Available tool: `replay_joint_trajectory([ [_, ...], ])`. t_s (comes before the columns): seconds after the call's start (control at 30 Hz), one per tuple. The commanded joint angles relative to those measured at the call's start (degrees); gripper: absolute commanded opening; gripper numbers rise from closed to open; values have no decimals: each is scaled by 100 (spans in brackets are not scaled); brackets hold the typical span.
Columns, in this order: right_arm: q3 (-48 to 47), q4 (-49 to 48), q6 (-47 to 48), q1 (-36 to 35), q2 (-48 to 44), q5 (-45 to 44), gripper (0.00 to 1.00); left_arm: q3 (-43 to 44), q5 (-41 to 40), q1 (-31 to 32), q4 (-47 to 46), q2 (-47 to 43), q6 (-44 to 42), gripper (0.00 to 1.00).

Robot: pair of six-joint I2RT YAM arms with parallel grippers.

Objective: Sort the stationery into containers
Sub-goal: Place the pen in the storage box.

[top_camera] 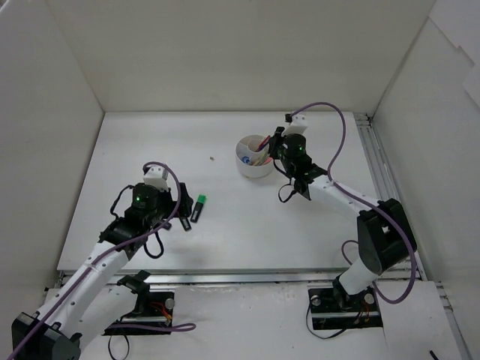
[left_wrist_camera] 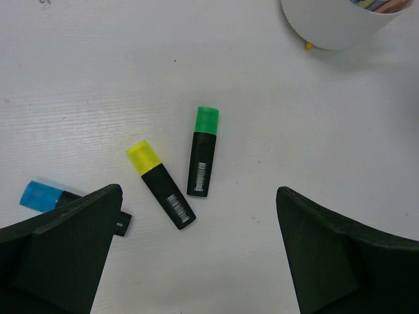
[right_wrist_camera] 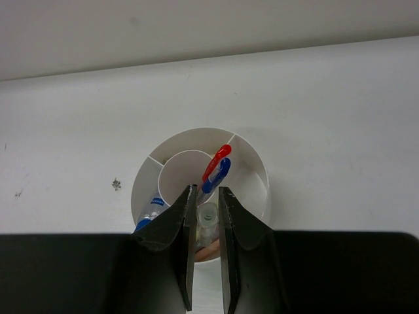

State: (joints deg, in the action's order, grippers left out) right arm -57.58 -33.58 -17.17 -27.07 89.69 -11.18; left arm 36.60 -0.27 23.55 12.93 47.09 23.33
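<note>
Three black highlighters lie on the table: a green-capped one (left_wrist_camera: 203,160) (top_camera: 199,207), a yellow-capped one (left_wrist_camera: 160,184) and a blue-capped one (left_wrist_camera: 42,195), half hidden behind my left finger. My left gripper (left_wrist_camera: 198,204) (top_camera: 180,211) hovers over them, open wide and empty. The round white tub (right_wrist_camera: 258,171) (top_camera: 250,169) holds a red pen (right_wrist_camera: 220,157), a blue pen (right_wrist_camera: 220,174) and a blue-capped tube (right_wrist_camera: 148,216). My right gripper (right_wrist_camera: 207,196) (top_camera: 270,146) hangs over the tub's right side, nearly shut.
White walls enclose the table on three sides. A metal rail (top_camera: 371,150) runs along the right edge. A dark speck (top_camera: 212,158) (right_wrist_camera: 116,184) marks the table left of the tub. A small yellow bit (left_wrist_camera: 308,46) shows at the tub's foot.
</note>
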Motion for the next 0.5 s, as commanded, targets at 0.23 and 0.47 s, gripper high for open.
replay_joint_trajectory([
  [0.23,-456,-895,-67,-17,444,212,0,172,422,-474,-18,186,75,100],
  [0.47,-245,-887,-155,-62,488,266,15,207,704,-711,-54,397,75,100],
])
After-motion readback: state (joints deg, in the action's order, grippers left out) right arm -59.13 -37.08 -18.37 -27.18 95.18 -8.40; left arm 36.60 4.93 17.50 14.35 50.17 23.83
